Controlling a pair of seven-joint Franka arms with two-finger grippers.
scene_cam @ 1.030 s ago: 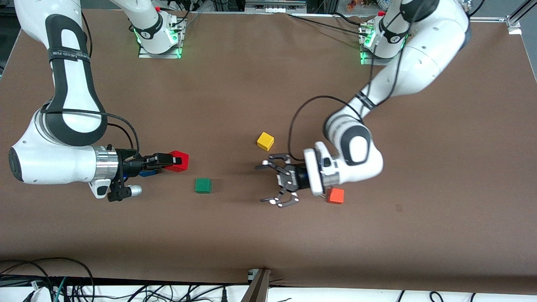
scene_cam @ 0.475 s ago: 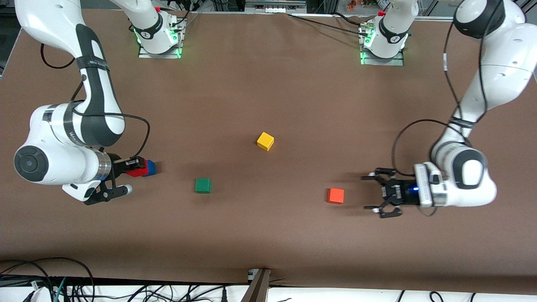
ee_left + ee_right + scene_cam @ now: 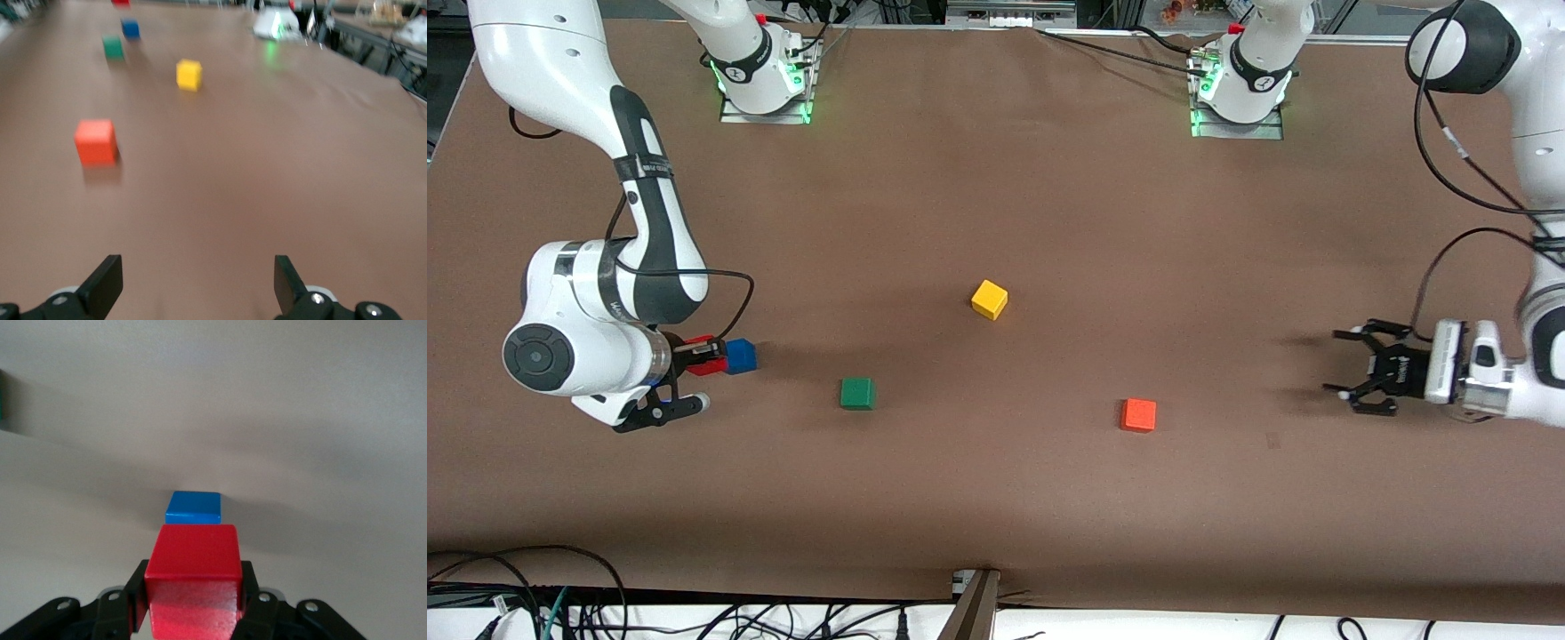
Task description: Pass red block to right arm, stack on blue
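Table point(image 3: 996, 178): brown matte surface spanning the whole front view; no cloth, tray or container on it.
Room edge: loose black cables point(image 3: 516, 596) along the table edge nearest the front camera; two arm bases with green lights along the edge farthest from it.
Right arm point(image 3: 587, 329): white, reaching down at its own end of the table.
Right gripper point(image 3: 704, 355): clamped on the red block, low over the table beside the blue cube; in the right wrist view its black fingers point(image 3: 248, 597) press the block's two side faces.
Red block point(image 3: 708, 353): gripped, held just beside the blue cube toward the right arm's end of the table; in the right wrist view point(image 3: 193, 577) it shows slightly above and short of the cube, not yet over it.
Blue cube point(image 3: 740, 356): resting on the table, top face bare point(image 3: 193, 507).
Left gripper point(image 3: 1362, 382): fingers spread wide, holding nothing, low over bare table at the left arm's end; this arm is swinging back toward that end.
Green cube point(image 3: 857, 393): on the table, between the blue cube and the orange cube.
Orange cube point(image 3: 1138, 414): on the table, well apart from the left gripper point(image 3: 96, 141).
Yellow cube point(image 3: 989, 300): mid-table, farther from the front camera than the green and orange cubes.
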